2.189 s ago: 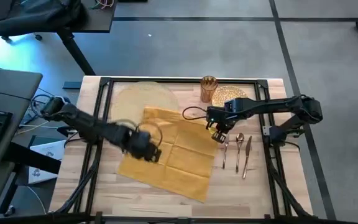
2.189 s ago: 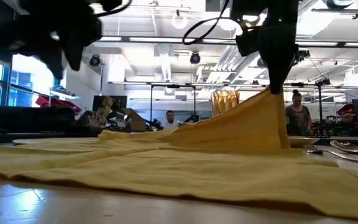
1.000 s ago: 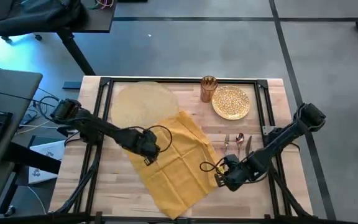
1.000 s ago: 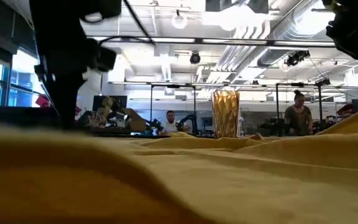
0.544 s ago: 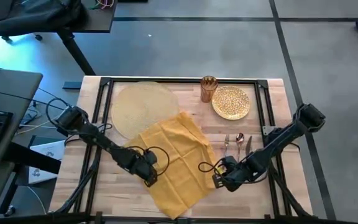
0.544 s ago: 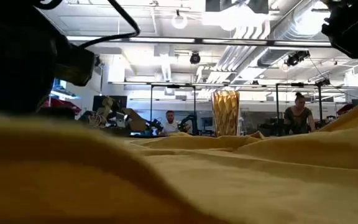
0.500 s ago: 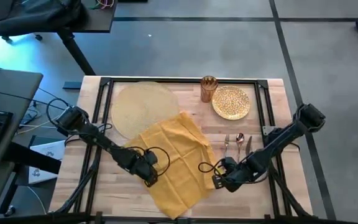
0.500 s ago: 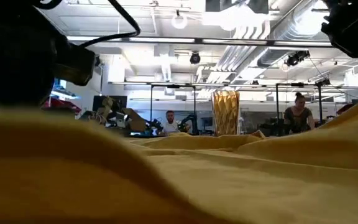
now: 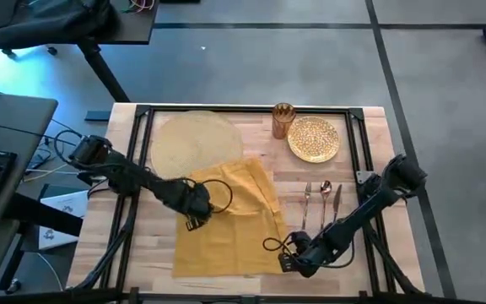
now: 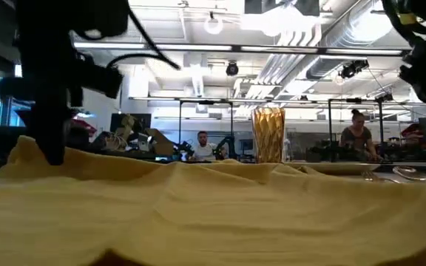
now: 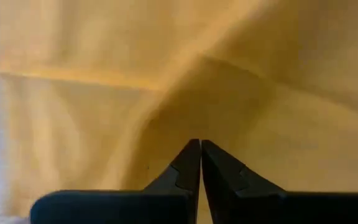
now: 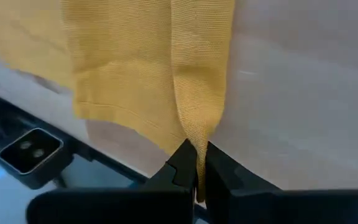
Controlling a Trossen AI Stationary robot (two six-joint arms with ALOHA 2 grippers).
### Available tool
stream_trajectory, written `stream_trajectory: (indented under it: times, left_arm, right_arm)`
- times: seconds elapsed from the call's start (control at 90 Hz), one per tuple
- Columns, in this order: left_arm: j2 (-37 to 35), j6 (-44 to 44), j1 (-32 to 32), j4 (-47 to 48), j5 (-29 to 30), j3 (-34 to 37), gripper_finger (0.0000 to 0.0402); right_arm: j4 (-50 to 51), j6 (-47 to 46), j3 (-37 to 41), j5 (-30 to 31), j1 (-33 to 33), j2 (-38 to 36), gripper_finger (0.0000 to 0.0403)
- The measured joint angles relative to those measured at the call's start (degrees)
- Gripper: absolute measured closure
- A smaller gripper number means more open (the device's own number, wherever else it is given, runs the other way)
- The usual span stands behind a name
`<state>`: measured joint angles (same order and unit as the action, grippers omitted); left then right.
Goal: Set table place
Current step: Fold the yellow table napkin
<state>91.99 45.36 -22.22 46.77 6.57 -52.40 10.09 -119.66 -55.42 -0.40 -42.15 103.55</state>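
Holding the napkin [image 9: 226, 219] by two corners right now, so here's how I'd play this step. My left gripper [image 9: 194, 213] has its fingers [image 11: 188, 163] pressed together on a pinch of cloth along the napkin's left edge, roughly mid-table. My right gripper [image 9: 290, 257] is clamped on the front right corner; the right wrist view shows the fold running straight down between the closed fingers [image 12: 182, 158], out near the table's [image 9: 251, 148] front edge.

Task stuff: the placemat [image 9: 195, 143] sits flat at the back left of the table, and the napkin's back edge lies right against it, maybe just overlapping, can't quite tell. The plate [image 9: 314, 138] and the gold cup [image 9: 283, 120] are back right, with the fork [image 9: 305, 205], spoon [image 9: 325, 196] and knife [image 9: 336, 205] lying just right of the napkin.

My take on doing it well:
- keep both pinches tight and pull the corners apart evenly, so the cloth flattens instead of bunching
- stay low; the low view shows ripples across the cloth, and lifting high would only add more
- mind the right arm near the cutlery, since a swing could scatter it
- let go only once both corners are on the wood

Looks early in the job to me, since the placemat has nothing on it yet
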Motion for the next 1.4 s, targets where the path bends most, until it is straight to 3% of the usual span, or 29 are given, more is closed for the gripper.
stream_trajectory:
  times: [0.178, 0.4, 0.544, 0.789, 1.122, 1.278, 1.4]
  left_arm:
    - [-0.3, 11.0, -7.6, -4.9, -6.6, 0.0, 0.0401]
    - [5.2, 23.3, -16.9, -14.3, -2.9, 1.3, 0.0401]
    - [8.5, 28.0, -20.9, -21.6, -6.1, 1.9, 0.0401]
    - [6.3, 32.5, -27.0, -19.9, -10.9, 2.3, 0.0401]
    - [-5.1, 41.6, -27.2, -3.5, -2.7, 1.7, 0.0401]
    - [-8.9, 41.6, -23.8, -2.9, -0.6, 2.5, 0.0402]
    - [-9.1, 41.9, -20.5, -3.8, -1.7, 3.0, 0.0402]
  right_arm:
    - [1.4, 0.0, 0.0, 0.0, -0.3, 0.0, 0.0403]
    - [1.7, 0.4, 0.0, 0.3, 0.2, 0.0, 0.0403]
    - [1.3, 0.7, 0.0, 0.4, 0.1, 0.0, 0.0403]
    - [0.7, -1.3, 0.0, -0.2, -2.6, -0.1, 0.0403]
    - [11.6, 0.1, 0.0, 4.6, -2.2, -10.3, 0.0402]
    - [14.5, 10.4, -0.1, -0.2, -0.4, -15.1, 0.0392]
    - [19.0, 21.0, -0.1, -6.8, 1.2, -15.7, 0.0347]
